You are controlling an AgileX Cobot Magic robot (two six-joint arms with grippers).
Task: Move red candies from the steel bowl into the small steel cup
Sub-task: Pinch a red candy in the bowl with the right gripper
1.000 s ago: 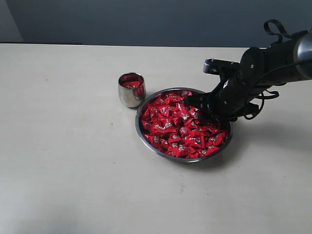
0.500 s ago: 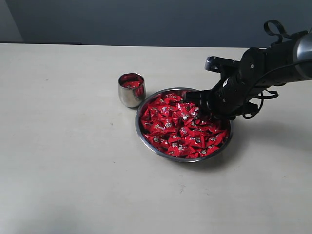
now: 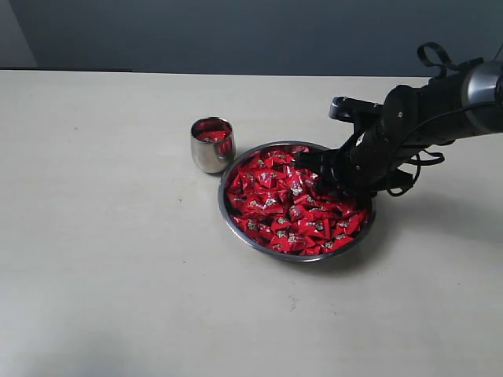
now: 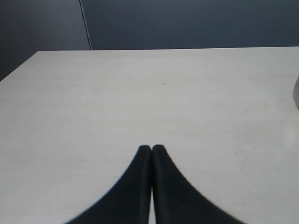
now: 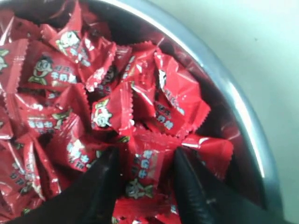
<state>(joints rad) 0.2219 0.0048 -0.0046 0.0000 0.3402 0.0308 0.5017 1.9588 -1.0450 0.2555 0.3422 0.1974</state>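
The steel bowl (image 3: 233, 224) sits mid-table, heaped with red candies (image 3: 279, 206). Just left of it stands the small steel cup (image 3: 211, 149), with red candy showing inside. My right gripper (image 3: 318, 174) is down among the candies at the bowl's right side. In the right wrist view its jaws (image 5: 145, 154) stand open on either side of one red candy (image 5: 148, 164), close to the bowl's rim (image 5: 243, 116). My left gripper (image 4: 152, 148) is shut with nothing in it, over bare table; it does not show in the exterior view.
A pale tabletop (image 3: 118, 275) spreads round the bowl and cup, with a dark wall (image 3: 236, 31) behind its far edge. The right arm's black cables (image 3: 440, 59) loop above the table at the right.
The right arm has shifted only slightly, lifting a little and settling back; its gripper stays over the candies at the bowl's right side. Bowl and cup have not moved.
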